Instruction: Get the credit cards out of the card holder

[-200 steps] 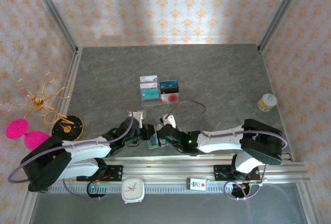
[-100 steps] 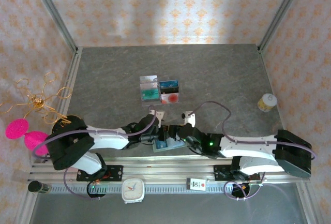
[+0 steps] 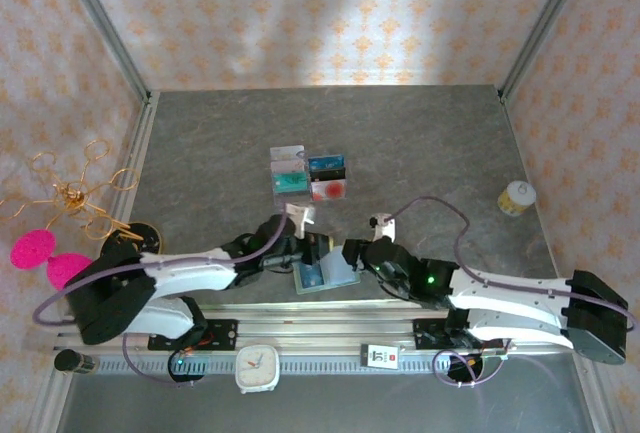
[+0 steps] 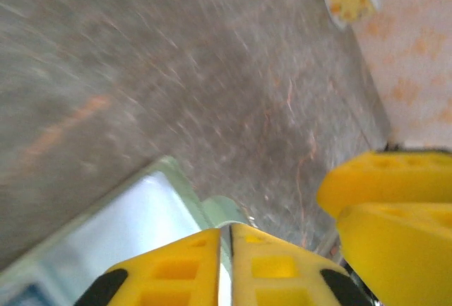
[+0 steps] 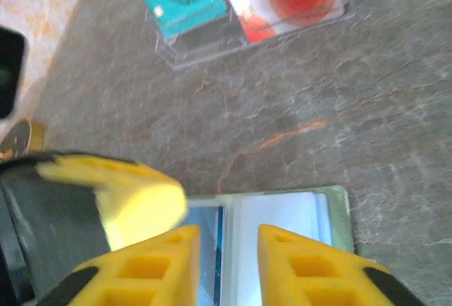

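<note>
Table (image 3: 430,143): bears all items but the clock.
Card holder (image 3: 325,275): lies open at the table's near edge, between the two arms, before the card stand.
Credit cards (image 5: 277,215): in the card holder's pockets.
Card stand (image 3: 308,174): mid-table, behind the card holder; six cards on it, in two columns of three.
Left gripper (image 4: 231,239): at the card holder's edge.
Right gripper (image 5: 227,239): over the card holder, fingers either side of its fold.
Tin (image 3: 516,197): table's right edge, well apart.
Clock (image 3: 256,367): by the near rail, between the arm bases.
</note>
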`<state>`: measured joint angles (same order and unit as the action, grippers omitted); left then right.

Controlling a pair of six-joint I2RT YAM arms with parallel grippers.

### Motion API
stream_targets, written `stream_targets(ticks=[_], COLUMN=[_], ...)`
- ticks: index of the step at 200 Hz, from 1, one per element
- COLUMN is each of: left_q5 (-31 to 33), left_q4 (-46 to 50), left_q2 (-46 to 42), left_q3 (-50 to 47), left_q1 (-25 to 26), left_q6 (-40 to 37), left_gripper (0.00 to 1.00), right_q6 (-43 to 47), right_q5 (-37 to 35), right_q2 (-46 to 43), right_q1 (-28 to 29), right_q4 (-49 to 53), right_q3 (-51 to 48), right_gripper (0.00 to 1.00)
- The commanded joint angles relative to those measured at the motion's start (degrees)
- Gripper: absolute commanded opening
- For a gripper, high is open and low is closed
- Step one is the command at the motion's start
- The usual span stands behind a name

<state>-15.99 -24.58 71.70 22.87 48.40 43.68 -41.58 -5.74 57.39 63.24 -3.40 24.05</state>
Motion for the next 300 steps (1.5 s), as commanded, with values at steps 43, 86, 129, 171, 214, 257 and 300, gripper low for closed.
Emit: stream_targets(ticks=[43, 86, 129, 171, 214, 257, 300], left_q5=[1.48, 1.46, 1.64, 1.57, 1.68, 1.45, 1.42], left_q4=[6.08, 5.51, 5.50, 6.60, 6.45, 5.32, 5.57], left_q2=[-6.70, -4.78, -0.09, 0.97, 1.06, 2.00, 2.01], left_q3=[-9.86, -10.90, -10.30, -10.13, -10.26, -10.00, -9.99], left_q1=[-0.85, -0.85, -0.79, -0.85, -0.85, -0.85, -0.85], left_q6=[0.97, -0.17, -1.49, -2.31, -2.72, -2.99, -3.16], left_gripper=[0.00, 0.00, 0.00, 0.00, 0.00, 0.00, 0.00], right_q6=[5.06, 3.84, 2.43, 1.38, 0.94, 0.37, -1.73], right_q5=[27.94, 28.19, 26.05, 24.46, 23.74, 27.40, 24.24], right_q2=[19.56, 26.23, 28.51, 28.79, 29.14, 31.09, 28.32], right_q1=[-4.63, -4.98, -5.74, -6.21, -6.48, -6.47, -6.47], right_q4=[-7.69, -7.60, -6.71, -5.68, -4.24, -7.55, -8.31], right_q3=[7.75, 9.09, 8.86, 8.56, 8.67, 8.21, 6.50], right_gripper=[0.14, 0.14, 0.14, 0.19, 0.20, 0.11, 0.00])
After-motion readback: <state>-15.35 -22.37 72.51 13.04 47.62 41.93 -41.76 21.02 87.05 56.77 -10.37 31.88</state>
